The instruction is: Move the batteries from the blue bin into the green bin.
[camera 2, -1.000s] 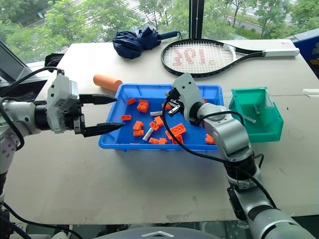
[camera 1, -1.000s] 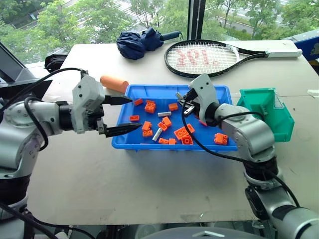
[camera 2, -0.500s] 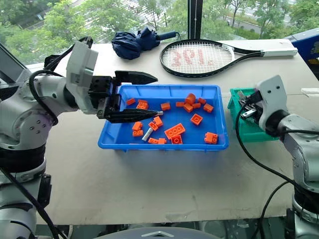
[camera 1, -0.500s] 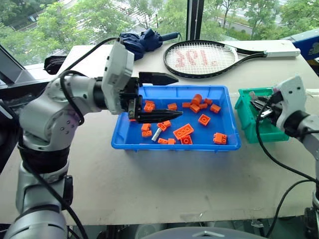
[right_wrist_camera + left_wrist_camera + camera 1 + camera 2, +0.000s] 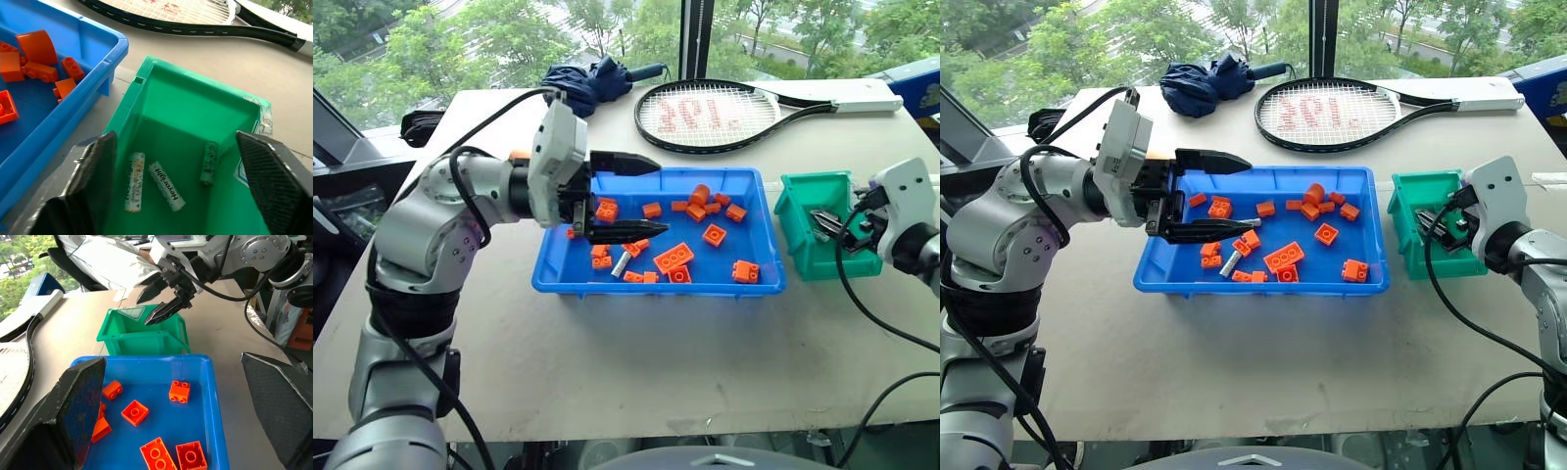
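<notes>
Three slim silver-grey cylindrical batteries (image 5: 165,186) lie in the deep teal-green plastic bin (image 5: 193,105) beneath the right gripper (image 5: 835,225), spread empty, while the left gripper (image 5: 631,196) gapes over the wide shallow bright-blue plastic tray (image 5: 651,288).

Both arms are rounded silver-grey shells with black joint rings and loose black cables looping along them, each ending in a boxy white wrist housing, the left claw (image 5: 631,196) and right claw (image 5: 830,224) each carrying two black, pointed fingers (image 5: 80,411) with a finely textured inner face.
</notes>
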Action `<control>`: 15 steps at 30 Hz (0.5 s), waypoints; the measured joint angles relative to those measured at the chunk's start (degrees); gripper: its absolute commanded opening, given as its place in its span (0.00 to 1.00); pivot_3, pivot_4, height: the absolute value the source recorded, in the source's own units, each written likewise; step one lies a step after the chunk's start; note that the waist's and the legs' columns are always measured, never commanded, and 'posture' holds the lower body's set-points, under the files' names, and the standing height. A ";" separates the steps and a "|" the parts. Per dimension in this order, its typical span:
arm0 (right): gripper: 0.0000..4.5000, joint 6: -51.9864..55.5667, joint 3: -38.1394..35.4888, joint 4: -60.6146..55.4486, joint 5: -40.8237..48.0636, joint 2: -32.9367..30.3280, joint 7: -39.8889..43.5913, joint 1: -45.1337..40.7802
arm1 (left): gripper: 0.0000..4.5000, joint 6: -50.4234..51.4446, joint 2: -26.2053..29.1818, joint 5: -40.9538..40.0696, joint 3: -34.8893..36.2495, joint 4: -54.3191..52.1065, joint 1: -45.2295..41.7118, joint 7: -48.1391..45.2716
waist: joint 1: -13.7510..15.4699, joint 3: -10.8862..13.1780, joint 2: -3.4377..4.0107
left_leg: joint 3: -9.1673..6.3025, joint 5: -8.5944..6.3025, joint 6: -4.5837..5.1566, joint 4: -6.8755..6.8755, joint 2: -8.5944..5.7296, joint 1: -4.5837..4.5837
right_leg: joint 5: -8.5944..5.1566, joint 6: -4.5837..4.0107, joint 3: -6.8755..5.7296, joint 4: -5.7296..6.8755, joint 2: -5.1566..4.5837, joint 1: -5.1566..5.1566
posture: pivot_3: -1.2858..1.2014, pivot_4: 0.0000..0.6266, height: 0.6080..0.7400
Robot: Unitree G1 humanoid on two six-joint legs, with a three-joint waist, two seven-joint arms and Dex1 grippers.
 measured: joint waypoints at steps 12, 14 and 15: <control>0.98 -11.29 24.32 13.57 1.27 9.44 11.10 -22.37 | 1.00 -2.92 11.44 6.88 9.47 3.28 13.91 -0.03 | -0.05 0.04 -0.07 | 0.10 -0.01 -0.01 -0.12 0.38 -0.02 | 0.06 -0.11 0.05 -0.21 0.30 -0.10 | 0.52 0.24 1.00; 0.98 -16.45 30.09 19.24 -0.47 12.69 14.61 -25.39 | 1.00 -3.09 12.96 7.46 13.05 3.51 17.48 -0.03 | -0.03 0.04 -0.07 | 0.05 -0.01 -0.01 -0.11 0.38 -0.11 | 0.10 -0.13 0.00 -0.35 0.29 -0.11 | 0.52 0.24 1.00; 0.98 -18.72 32.24 22.08 -1.55 14.33 15.76 -26.91 | 1.00 -3.08 13.53 7.64 14.28 3.46 19.13 -0.03 | -0.18 0.04 -0.08 | 0.11 -0.01 -0.01 -0.12 0.38 -0.12 | 0.14 -0.11 -0.01 -0.39 0.31 -0.13 | 0.52 0.24 1.00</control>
